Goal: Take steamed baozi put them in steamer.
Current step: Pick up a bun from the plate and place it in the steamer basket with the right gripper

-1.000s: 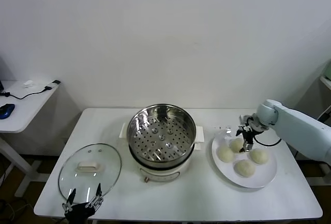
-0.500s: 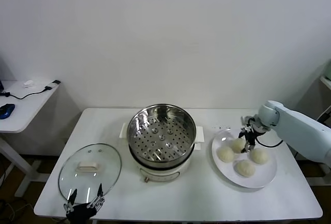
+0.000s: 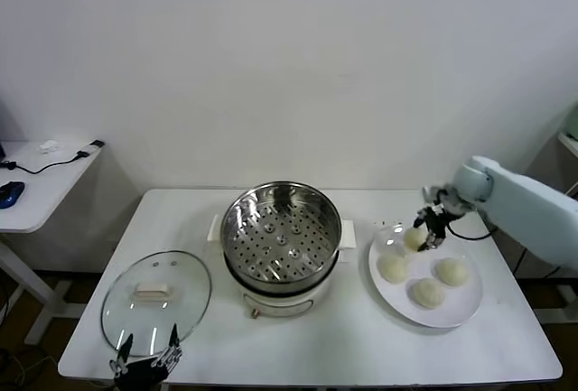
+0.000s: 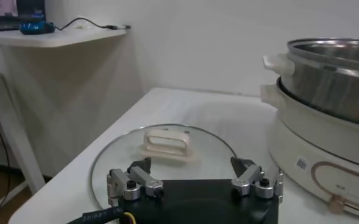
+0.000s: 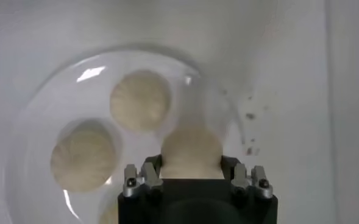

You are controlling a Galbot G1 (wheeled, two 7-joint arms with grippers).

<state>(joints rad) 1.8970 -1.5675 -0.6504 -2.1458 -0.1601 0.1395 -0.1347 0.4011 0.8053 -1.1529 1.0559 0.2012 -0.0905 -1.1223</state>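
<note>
The right claw point(image 3: 423, 231) is clenched on one steamed baozi point(image 5: 190, 150), lifted just above the white plate point(image 3: 465, 308) near the worktop's right edge. Raise it well clear of the three baozi point(image 3: 426, 293) left there, then carry it level over the steamer point(image 3: 282, 233) at mid-worktop. The left claw point(image 4: 194, 181) idles released beside the glass lid point(image 3: 155, 293).

Pale blue-white right arm point(image 3: 524, 206) with black cable, black grippers, silver screw-headed fingers point(image 4: 129, 185).
</note>
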